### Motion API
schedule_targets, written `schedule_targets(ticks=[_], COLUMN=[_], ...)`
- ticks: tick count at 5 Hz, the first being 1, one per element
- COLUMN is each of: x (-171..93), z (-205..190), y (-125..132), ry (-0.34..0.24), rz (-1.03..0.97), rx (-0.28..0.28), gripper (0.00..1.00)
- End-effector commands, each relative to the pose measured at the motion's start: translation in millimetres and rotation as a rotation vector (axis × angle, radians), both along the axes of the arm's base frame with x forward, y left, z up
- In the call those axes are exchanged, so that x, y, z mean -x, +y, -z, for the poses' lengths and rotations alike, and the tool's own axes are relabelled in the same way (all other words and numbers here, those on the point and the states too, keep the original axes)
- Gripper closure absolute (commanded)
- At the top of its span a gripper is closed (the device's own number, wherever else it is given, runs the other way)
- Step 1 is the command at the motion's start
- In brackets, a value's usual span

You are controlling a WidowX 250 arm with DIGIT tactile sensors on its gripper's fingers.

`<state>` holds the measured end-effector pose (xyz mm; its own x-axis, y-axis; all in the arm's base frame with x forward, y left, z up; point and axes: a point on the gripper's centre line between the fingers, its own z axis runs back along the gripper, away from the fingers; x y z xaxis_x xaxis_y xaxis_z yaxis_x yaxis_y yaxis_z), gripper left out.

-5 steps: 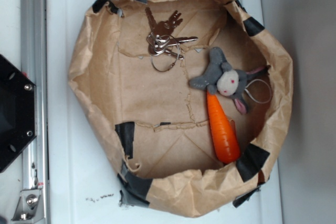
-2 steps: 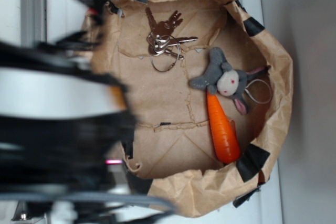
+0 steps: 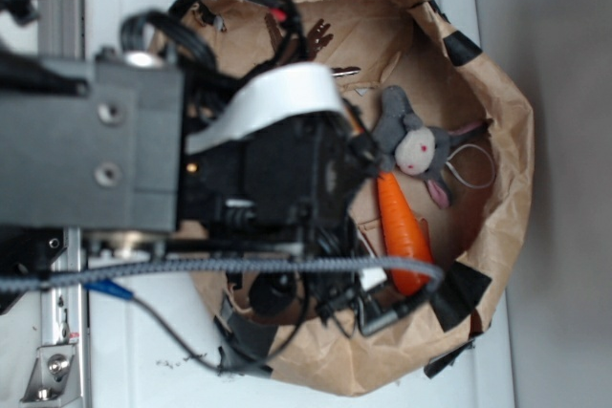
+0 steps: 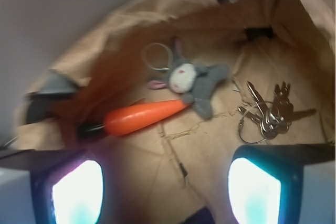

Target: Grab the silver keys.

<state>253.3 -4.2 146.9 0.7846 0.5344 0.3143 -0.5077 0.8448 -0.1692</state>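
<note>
Keys, bunny and carrot in a paper bag, arm overhead.

In the wrist view, keys on the bag floor at right, near the wall; bunny in the middle, left of the keys and apart from them; carrot below and left of the bunny, tip touching it. From the exterior view, arm over the bag's left half, covering most of the keys; bunny and carrot to its right.
</note>
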Motion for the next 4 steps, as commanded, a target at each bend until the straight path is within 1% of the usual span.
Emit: schedule_targets(ticks=[1,2,4], x=[3,-3,-3], z=[21,29,29], y=[45,55,55], ry=[-0.030,0.006,0.006], rz=[-0.132,-0.127,-0.127], rx=[-0.102,-0.124,-0.124], gripper=[0.00,0.00,0.00])
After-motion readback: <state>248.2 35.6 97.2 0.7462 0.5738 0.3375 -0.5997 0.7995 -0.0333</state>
